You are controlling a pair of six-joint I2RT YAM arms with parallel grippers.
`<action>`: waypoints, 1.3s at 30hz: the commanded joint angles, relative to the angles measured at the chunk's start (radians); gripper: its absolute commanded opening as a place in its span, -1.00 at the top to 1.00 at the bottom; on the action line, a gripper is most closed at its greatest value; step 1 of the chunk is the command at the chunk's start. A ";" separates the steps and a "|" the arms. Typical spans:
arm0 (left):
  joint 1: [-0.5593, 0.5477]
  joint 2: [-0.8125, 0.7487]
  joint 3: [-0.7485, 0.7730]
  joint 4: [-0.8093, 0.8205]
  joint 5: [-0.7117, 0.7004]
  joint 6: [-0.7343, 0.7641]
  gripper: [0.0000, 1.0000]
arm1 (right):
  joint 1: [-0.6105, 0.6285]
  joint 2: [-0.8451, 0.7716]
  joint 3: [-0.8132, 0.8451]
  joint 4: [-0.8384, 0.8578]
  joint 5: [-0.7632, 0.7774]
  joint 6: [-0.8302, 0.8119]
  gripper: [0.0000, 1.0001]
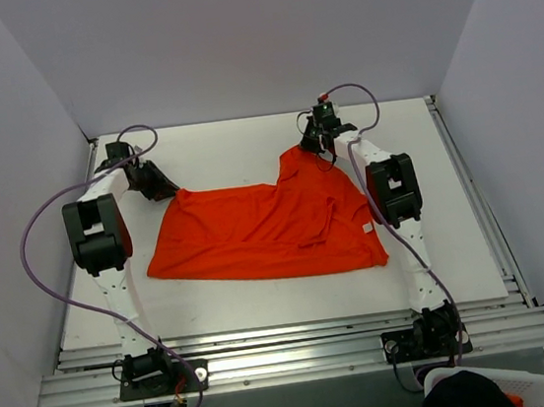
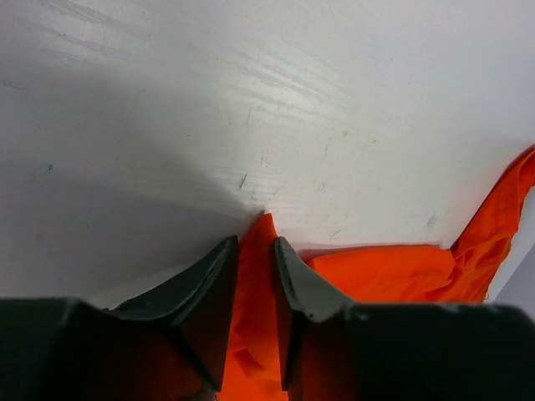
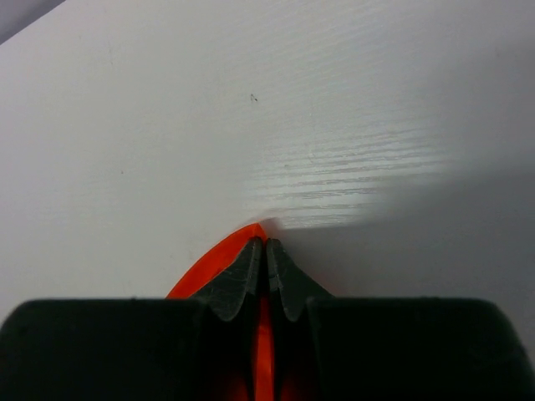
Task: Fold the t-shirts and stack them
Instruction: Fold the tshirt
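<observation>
One bright orange-red t-shirt [image 1: 265, 229] lies spread and wrinkled on the white table [image 1: 225, 145]. My left gripper [image 1: 163, 189] is low at the shirt's far left corner. In the left wrist view its fingers [image 2: 255, 242] stand a narrow gap apart, with a pointed bit of the t-shirt [image 2: 393, 271] running between them. My right gripper [image 1: 316, 143] is at the far right corner, which rises in a peak to it. In the right wrist view it [image 3: 266, 242] is shut on the t-shirt [image 3: 209, 271], a thin orange strip pinched between the pads.
White walls close in the table at the back and on both sides. A white basket [image 1: 533, 385] with something dark in it sits below the table's near right corner. A metal rail [image 1: 291, 355] runs along the near edge.
</observation>
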 commanded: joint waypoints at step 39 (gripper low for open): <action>0.008 -0.337 -0.137 -0.021 -0.022 0.030 0.95 | -0.037 -0.463 -0.190 -0.476 0.158 -0.094 1.00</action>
